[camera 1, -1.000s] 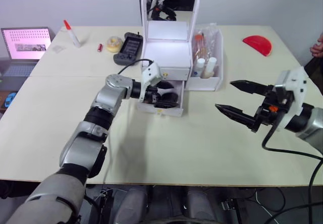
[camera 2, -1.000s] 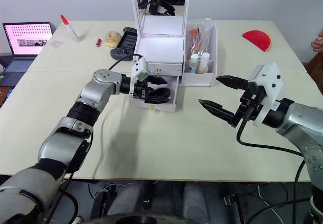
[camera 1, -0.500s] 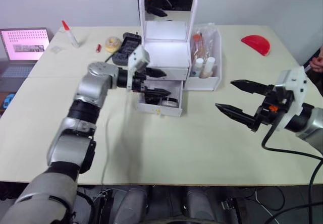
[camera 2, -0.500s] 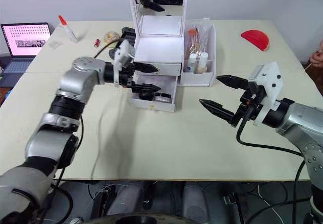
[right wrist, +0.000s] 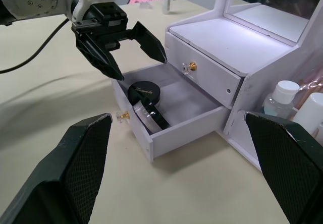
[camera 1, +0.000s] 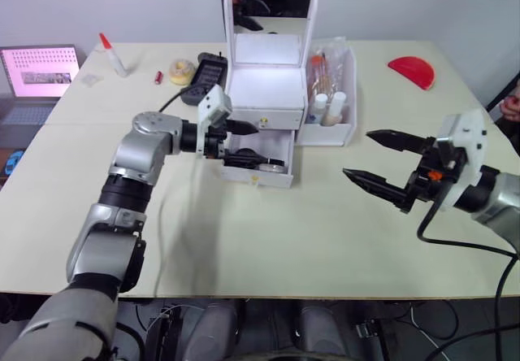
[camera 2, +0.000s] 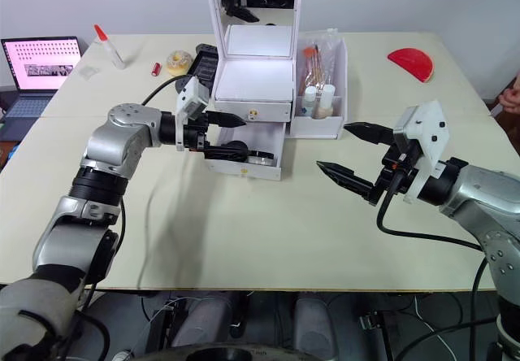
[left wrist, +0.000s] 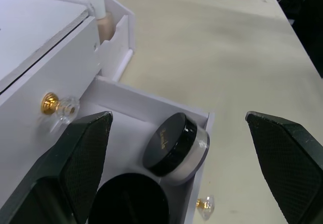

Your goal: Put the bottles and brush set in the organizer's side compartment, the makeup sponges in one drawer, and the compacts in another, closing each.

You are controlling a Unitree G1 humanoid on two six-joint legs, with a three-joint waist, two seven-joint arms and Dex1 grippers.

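Hovering my left gripper point(camera 1: 244, 143), spread wide and empty, over the lower drawer point(camera 1: 257, 174) of the organizer point(camera 1: 268, 93), I see two compacts point(left wrist: 174, 146) inside, drawer not yet closed. Upper drawer point(camera 2: 244, 115) shut. Two bottles point(camera 1: 329, 109) and brush set point(camera 1: 322, 70) fill the side compartment point(camera 1: 345, 129). My right gripper point(camera 1: 382, 162) waits wide, empty, right of it

The scene is bright and evenly lit from overhead; the pale beige tabletop point(camera 1: 268, 239) shows only soft, faint shadows; the flat top of the white drawer organizer point(camera 2: 252, 76) glares almost to pure white; the pink laptop screen point(camera 1: 42, 70) glows, slightly washed out; in the left wrist view the black fingertips point(left wrist: 75, 158) sit near and blurred; the table's edges bow slightly.
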